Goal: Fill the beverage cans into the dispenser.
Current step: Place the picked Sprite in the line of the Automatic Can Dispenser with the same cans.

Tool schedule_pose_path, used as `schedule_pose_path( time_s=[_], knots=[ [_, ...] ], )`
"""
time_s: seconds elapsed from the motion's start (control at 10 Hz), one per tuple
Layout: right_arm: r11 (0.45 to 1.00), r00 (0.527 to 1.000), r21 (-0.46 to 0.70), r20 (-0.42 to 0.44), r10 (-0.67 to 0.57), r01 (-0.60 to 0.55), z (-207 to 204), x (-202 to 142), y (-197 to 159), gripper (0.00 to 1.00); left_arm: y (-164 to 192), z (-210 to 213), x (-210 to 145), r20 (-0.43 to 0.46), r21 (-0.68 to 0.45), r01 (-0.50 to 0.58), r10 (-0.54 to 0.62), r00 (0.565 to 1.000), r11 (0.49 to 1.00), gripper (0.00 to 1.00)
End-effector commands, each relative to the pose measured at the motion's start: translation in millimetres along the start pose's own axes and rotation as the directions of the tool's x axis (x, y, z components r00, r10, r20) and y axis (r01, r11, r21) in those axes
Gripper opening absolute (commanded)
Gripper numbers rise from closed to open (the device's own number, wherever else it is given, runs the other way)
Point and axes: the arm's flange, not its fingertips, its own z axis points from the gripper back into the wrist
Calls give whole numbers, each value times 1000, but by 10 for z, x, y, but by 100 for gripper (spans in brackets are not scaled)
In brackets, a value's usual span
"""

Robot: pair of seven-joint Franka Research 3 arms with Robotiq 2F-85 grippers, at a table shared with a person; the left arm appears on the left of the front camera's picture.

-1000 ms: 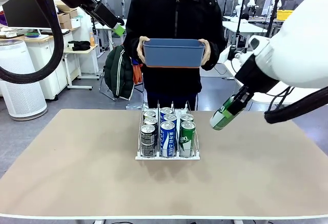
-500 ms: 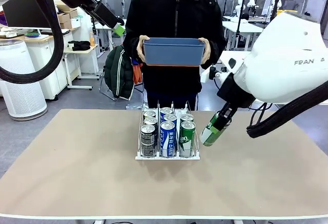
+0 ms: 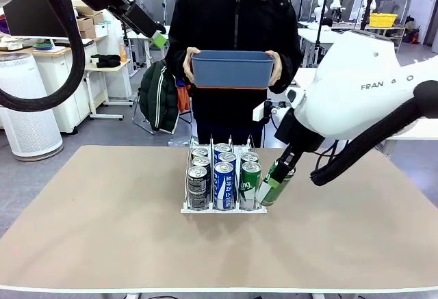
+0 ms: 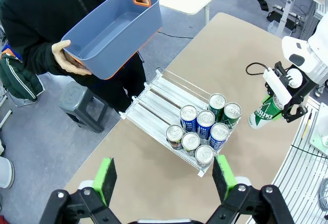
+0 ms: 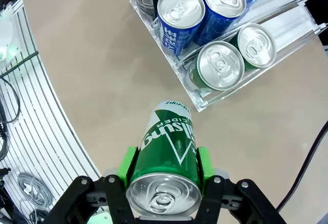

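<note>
Now, right tool (image 3: pixel 274 184): clamped on a tilted green can (image 5: pixel 166 149), low at the dispenser's right side.
Left tool (image 4: pixel 164 178): fingers apart, empty, raised high at far left.
Dispenser (image 3: pixel 222 209): centre of the table (image 3: pixel 102 230), three lanes; eight cans (image 3: pixel 224 176) crowd its near end.
Person: at the far side, holding a blue tub (image 3: pixel 231 70).
Risk: the tilted can may strike the right rail or the near green can, shifting the rack, judging by how close they are.

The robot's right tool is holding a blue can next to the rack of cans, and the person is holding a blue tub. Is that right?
Not quite: the can in the right tool is green, not blue, as the right wrist view shows. The rest is right: it is held beside the rack, and the person holds a blue tub.
</note>
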Motion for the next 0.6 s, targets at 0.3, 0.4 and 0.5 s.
schedule_pose_path(
  time_s=[0.3, 0.4, 0.5],
  knots=[
    [1000, 999, 9, 35, 9, -9, -172, 247, -51, 58, 6, 0, -4, -1, 2, 0, 0, 1000, 1000, 100],
    [1000, 999, -1, 41, 19, -19, -208, 265, -67, 58, 6, 0, -4, -1, 2, 0, 0, 1000, 1000, 100],
    [999, 998, -23, 42, 39, -38, -247, 294, -83, 58, 6, 0, -4, -1, 2, 0, 0, 1000, 1000, 100]
  ],
)
